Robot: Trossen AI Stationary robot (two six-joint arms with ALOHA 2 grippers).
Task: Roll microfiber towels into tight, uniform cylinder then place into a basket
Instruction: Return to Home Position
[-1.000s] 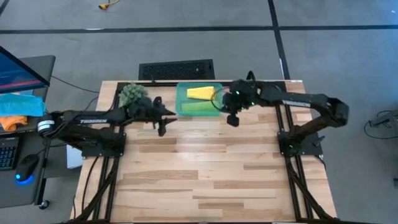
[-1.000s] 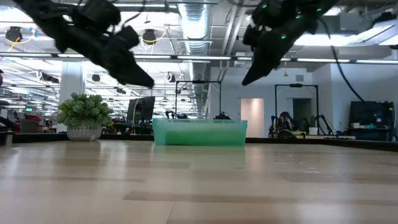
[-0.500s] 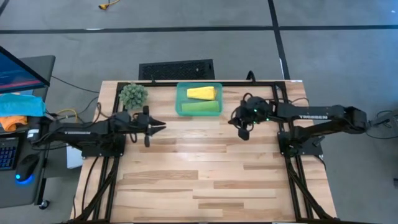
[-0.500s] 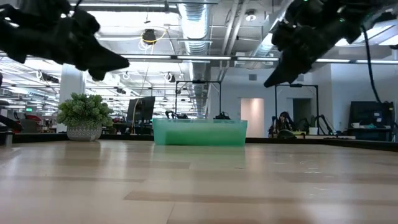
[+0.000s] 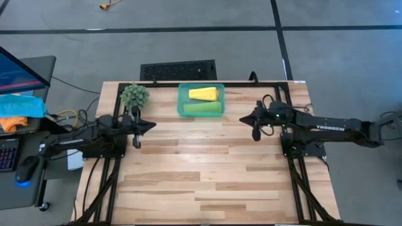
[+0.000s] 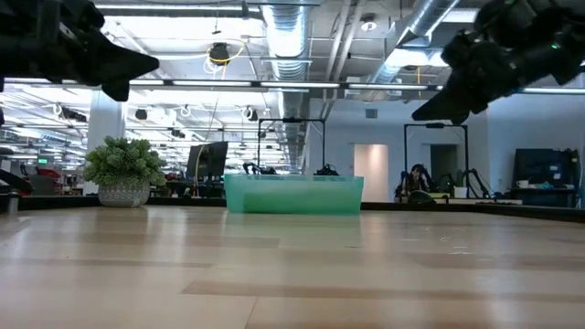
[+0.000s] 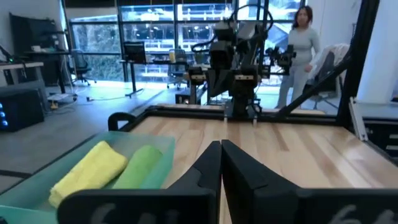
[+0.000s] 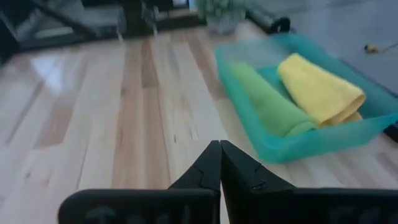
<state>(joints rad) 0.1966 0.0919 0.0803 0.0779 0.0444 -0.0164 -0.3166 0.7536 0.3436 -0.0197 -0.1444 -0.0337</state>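
High view: The basket (image 5: pixel 180 100) stands at the far edge of the counter (image 5: pixel 201 182), midway between the two arms. Two rolls lie in it side by side: the yellow towel (image 5: pixel 204 94) toward the far wall, the green towel (image 5: pixel 202 107) toward the near wall. The left hand (image 5: pixel 149 123) hovers over the counter's left part, near the plant ball (image 5: pixel 134 95). The right hand (image 5: pixel 242 119) hovers over the right part. Each hand is well apart from the basket, and they point toward each other.

Low view: Both hands hang high above the counter, one to either side of the basket. The plant ball sits in a pot to the basket's left.

Left wrist view: The left hand's fingers (image 7: pixel 205 171) are pressed together with nothing between them. The right arm faces it across the counter. A person (image 7: pixel 298 46) stands in the room beyond.

Right wrist view: The right hand's fingers (image 8: pixel 239 174) are likewise together and empty. A gap shows between the two rolls along much of their length inside the basket.
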